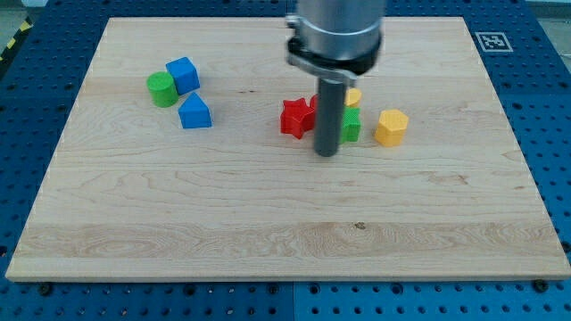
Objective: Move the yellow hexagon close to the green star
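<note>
A pale wooden board [268, 214] is lying on a blue perforated bench [27, 98], with a black-and-white marker tag [492, 41] sitting at the board's upper right corner; little else of the room is showing. At the view's left, a green cylinder [161, 89] is touching a blue cube [183, 74], and a blue house-shaped block [194, 112] is sitting just below them. Near the centre, a red star [295, 117] is lying just left of the rod [329, 116], which is hanging from the grey arm [337, 31] at the view's top. There is no hand to report on: my tip [327, 153] is moving, just below and left of the green star [351, 127], which the rod is partly hiding. A yellow block [353, 96], shape unclear, is peeking out above the green star. The yellow hexagon [391, 127] is sitting near the green star's right, apart from it, flat face up; no long axis or heading is discernible.
</note>
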Robot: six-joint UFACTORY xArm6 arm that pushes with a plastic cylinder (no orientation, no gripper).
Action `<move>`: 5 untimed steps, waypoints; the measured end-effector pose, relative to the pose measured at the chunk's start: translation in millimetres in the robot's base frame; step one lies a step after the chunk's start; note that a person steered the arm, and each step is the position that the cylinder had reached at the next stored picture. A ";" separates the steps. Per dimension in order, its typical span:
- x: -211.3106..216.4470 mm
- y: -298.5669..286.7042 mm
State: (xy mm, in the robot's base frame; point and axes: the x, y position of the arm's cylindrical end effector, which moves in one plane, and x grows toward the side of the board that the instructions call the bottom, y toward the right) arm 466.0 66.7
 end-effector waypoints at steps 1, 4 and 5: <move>7.4 50.7; 14.6 127.4; 1.6 109.6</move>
State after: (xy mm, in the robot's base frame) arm 467.6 176.3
